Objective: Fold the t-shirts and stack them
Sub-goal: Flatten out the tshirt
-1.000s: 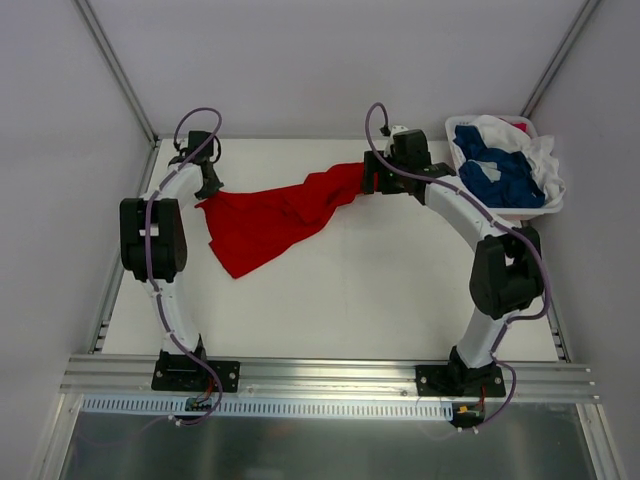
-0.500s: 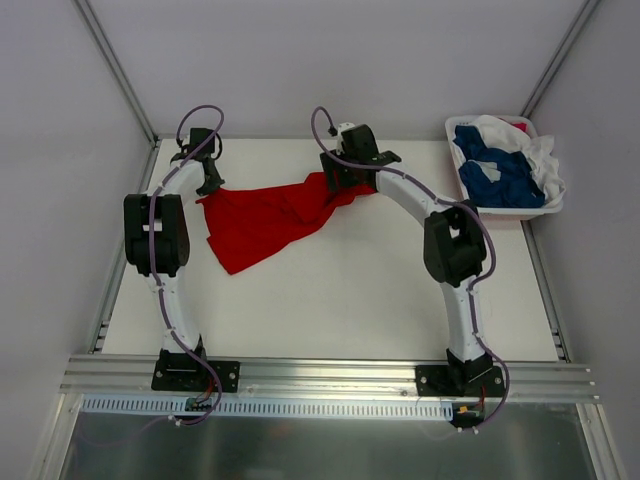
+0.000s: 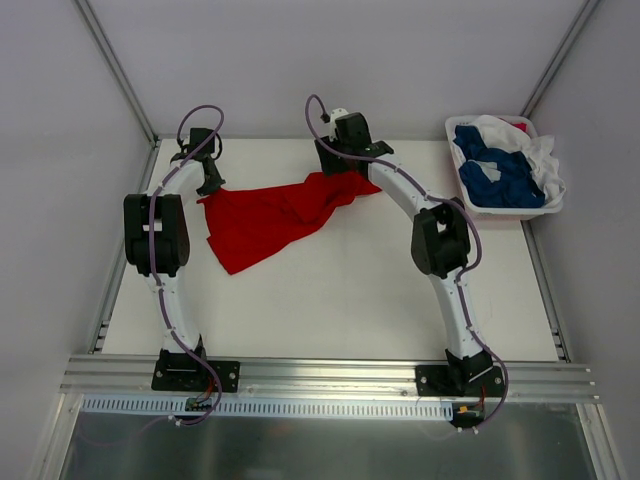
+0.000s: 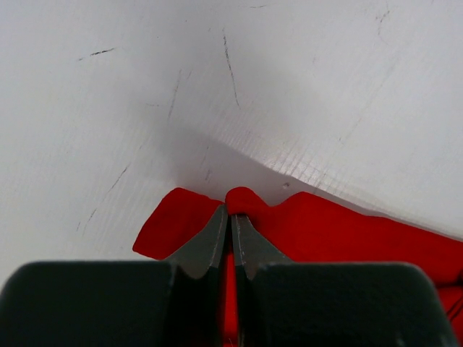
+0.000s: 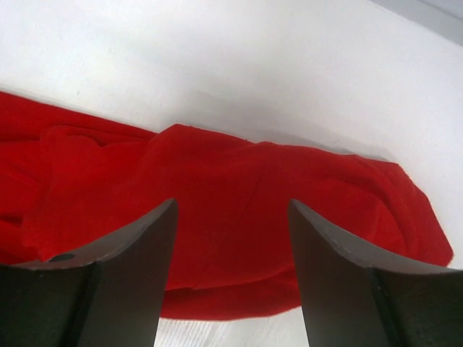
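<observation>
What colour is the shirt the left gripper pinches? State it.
The shirt is plain bright red, clearest in the left wrist view.

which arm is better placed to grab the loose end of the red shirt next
Right. The right gripper hangs open over the red t-shirt's free end, with cloth between its jaws. The left gripper is shut on the opposite corner, so it's occupied.
</observation>
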### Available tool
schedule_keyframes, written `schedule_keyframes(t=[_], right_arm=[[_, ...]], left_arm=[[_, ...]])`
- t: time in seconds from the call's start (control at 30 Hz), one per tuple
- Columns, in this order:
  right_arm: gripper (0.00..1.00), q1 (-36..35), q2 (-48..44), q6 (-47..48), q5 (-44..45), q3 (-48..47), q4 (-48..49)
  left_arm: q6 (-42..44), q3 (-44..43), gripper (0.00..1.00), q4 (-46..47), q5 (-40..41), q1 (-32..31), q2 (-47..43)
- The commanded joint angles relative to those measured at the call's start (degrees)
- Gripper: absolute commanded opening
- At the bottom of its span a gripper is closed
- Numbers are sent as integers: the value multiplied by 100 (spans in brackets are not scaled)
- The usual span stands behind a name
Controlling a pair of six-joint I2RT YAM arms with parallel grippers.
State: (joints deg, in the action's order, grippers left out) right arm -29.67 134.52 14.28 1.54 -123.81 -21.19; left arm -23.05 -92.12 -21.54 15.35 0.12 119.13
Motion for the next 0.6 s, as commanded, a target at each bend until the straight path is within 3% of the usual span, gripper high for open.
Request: schedule_keyframes(t=[0.0,0.27,0.4,0.57], right_arm=[[65,-4,31,-56,-13,268,264],[59,49,-40,-426,-382,928,730],[34,49,-101,-488,-391,1078,818],[12,58,-250,-409,-251,1218,809]], left_arm=[[99,-149,0,1,-59,76,14],[99,-131,0,1,-59,67,-4],[108,-131,0,1,-76,67,-4],[116,-140,0,1,-85,76,5]])
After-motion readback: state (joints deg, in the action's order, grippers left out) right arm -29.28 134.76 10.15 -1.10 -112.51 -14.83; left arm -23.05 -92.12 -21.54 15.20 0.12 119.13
